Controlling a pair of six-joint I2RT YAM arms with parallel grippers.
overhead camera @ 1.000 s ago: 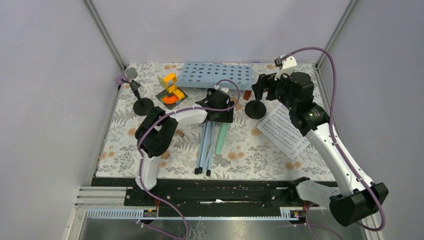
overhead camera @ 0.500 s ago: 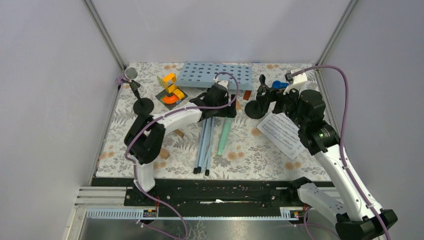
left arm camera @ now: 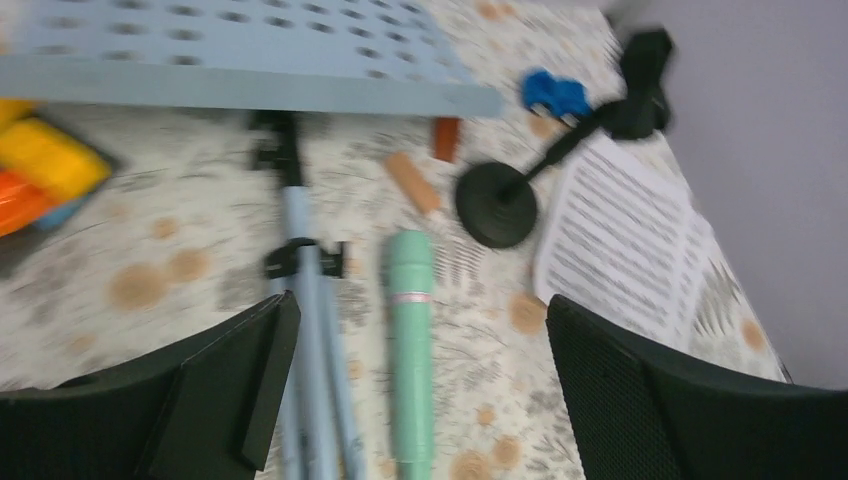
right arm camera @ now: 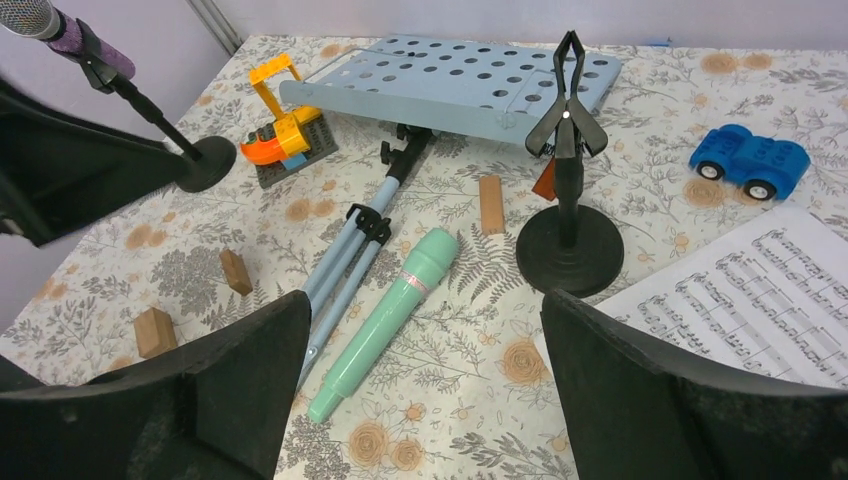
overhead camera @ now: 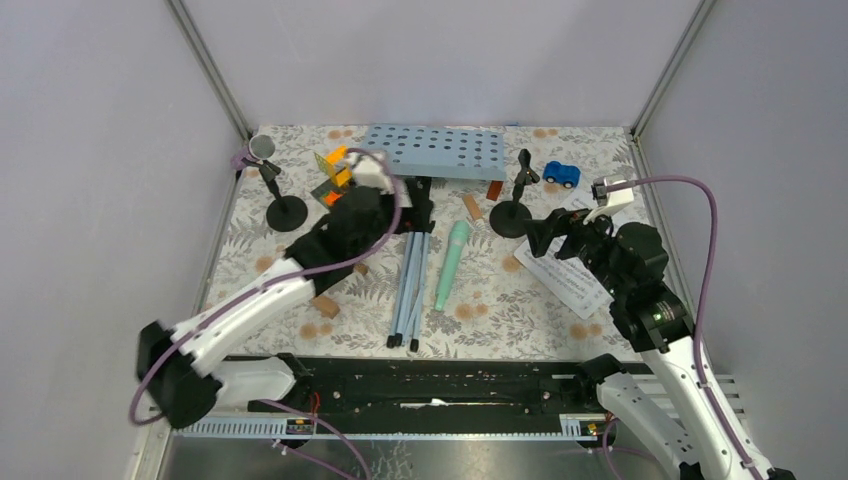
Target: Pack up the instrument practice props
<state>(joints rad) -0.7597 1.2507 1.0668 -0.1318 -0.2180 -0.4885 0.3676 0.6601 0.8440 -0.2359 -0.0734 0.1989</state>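
Microphone, mint-green, lies flat below the spread left jaws — untouched.

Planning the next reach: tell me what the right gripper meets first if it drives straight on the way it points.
Probably the empty mic holder, standing ahead of the open right gripper in its wrist view. The mint-green microphone lies to the lower left of that line; depth is unclear.

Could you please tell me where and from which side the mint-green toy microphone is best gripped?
Probably mid-handle, from straight above, closing across its narrow width. The mint-green toy microphone lies flat, apart from the tripod legs beside it, so both long sides look free.
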